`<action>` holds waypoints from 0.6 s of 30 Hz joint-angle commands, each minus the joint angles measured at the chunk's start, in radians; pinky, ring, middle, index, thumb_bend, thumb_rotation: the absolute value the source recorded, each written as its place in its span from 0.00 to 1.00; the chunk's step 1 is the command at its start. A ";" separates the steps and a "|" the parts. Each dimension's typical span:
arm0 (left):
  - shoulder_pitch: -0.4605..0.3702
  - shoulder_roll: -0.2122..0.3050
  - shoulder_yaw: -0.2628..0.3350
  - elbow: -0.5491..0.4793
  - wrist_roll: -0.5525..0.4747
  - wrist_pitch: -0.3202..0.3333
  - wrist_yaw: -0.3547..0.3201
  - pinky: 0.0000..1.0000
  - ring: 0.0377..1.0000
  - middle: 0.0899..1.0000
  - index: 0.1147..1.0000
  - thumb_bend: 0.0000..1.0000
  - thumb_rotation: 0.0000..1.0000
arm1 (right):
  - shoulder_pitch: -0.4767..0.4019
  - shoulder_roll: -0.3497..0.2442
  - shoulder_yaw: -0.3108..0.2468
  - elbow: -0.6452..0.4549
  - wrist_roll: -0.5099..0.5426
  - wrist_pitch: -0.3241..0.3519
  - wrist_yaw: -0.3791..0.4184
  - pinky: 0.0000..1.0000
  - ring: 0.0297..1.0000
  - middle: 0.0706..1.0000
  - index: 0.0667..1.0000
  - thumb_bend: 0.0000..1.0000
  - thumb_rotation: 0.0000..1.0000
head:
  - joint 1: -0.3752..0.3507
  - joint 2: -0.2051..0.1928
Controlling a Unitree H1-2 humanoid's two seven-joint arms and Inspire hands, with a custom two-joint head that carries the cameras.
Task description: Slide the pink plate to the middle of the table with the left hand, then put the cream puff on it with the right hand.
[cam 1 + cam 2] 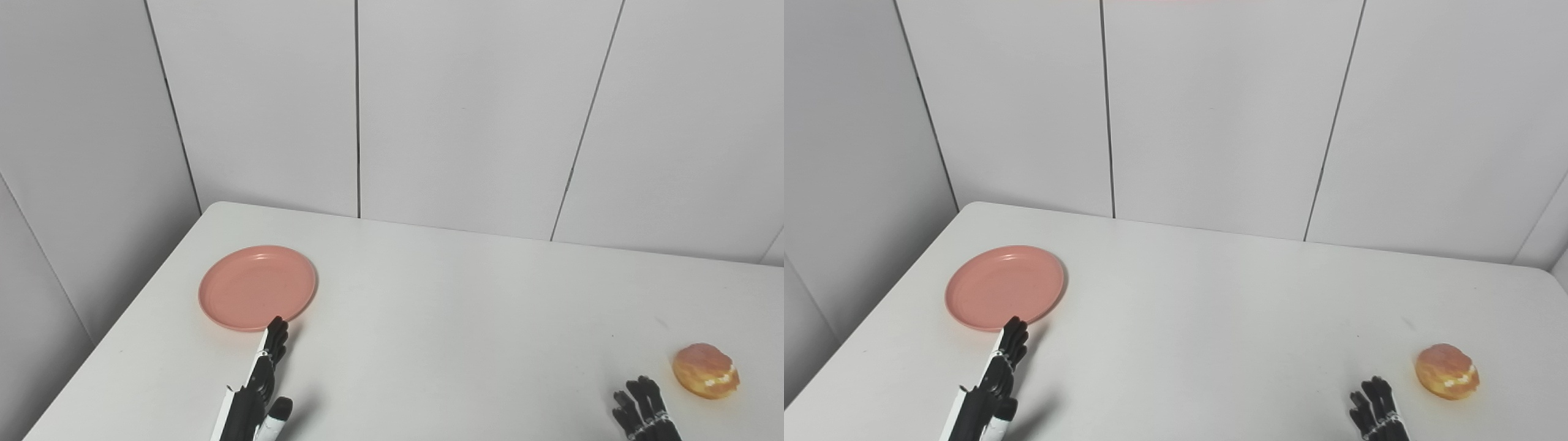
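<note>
The pink plate (pixel 257 286) lies flat on the left part of the white table (pixel 441 318), empty. My left hand (pixel 262 386) reaches up from the bottom edge with fingers stretched out straight, its fingertips (pixel 277 326) at the plate's near rim; it holds nothing. The cream puff (pixel 705 370), golden with white filling showing, sits at the table's right side. My right hand (pixel 644 413) is low at the bottom edge, just left of the puff and apart from it, fingers spread and empty.
Grey wall panels (pixel 465 110) rise right behind the table's far edge. The table's left edge (pixel 116 331) runs diagonally close to the plate.
</note>
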 commanded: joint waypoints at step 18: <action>-0.084 -0.010 0.009 -0.363 -0.105 0.125 -0.012 0.90 0.92 0.95 1.00 0.98 0.88 | -0.012 -0.002 -0.013 0.177 -0.021 0.062 -0.028 1.00 0.99 1.00 1.00 0.87 1.00 | -0.002 -0.024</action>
